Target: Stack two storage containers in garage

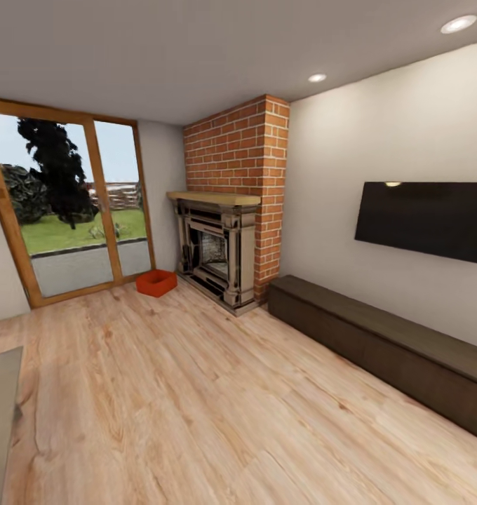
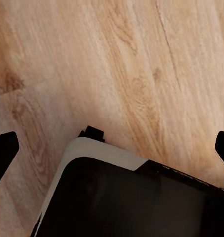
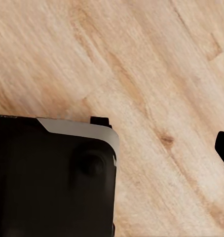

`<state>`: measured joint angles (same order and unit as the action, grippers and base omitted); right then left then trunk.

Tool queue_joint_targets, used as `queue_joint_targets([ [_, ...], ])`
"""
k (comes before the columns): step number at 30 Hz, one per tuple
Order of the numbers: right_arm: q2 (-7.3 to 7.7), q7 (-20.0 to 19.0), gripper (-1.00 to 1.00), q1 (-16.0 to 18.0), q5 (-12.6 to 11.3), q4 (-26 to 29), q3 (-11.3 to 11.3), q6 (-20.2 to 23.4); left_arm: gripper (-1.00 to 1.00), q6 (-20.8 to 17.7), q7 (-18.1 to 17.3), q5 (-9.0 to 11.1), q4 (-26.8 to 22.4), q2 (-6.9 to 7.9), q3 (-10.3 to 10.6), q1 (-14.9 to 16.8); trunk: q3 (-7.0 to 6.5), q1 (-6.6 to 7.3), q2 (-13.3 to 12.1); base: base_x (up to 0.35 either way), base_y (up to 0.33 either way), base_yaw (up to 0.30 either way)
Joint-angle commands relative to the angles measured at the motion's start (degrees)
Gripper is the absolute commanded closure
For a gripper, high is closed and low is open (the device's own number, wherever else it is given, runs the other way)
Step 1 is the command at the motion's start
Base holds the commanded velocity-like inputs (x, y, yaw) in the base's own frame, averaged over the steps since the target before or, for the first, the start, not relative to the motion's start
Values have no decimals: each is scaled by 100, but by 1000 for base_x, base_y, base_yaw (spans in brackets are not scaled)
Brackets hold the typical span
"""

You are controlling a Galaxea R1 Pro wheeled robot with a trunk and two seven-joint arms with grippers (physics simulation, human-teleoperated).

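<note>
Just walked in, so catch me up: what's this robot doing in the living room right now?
Nothing is being handled. From the head view, an orange bin sits on the wood floor between the glass door and the fireplace, far across the room. Both wrist cameras look down at planks; the left gripper is open and empty.

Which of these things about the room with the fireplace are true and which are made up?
1. An orange-red storage container sits on the wood floor between the glass door and the fireplace. True.
2. The container rests on top of the fireplace mantel. False: it is down on the floor.
3. The chimney above the fireplace is red brick. True.
4. The dark screen on the wall shows a bright cartoon. False: it is black.
5. A long dark cabinet runs along the wall under the screen. True.
</note>
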<state>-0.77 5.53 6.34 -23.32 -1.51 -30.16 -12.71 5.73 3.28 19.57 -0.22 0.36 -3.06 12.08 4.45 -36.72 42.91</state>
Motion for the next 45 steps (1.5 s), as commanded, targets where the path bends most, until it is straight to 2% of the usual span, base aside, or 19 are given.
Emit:
queue_joint_targets([
  [1, -8, 9, -100, 7, -43, -16, -50, -27, -100, 16, 6, 0, 3, -1, -28, 5, 9, -5, 7, 323, 0, 3],
  [45, -20, 9, -100, 7, -42, -16, -60, -12, -100, 53, 6, 31, 4, 0, -37, 5, 9, -5, 7, 323, 0, 0],
])
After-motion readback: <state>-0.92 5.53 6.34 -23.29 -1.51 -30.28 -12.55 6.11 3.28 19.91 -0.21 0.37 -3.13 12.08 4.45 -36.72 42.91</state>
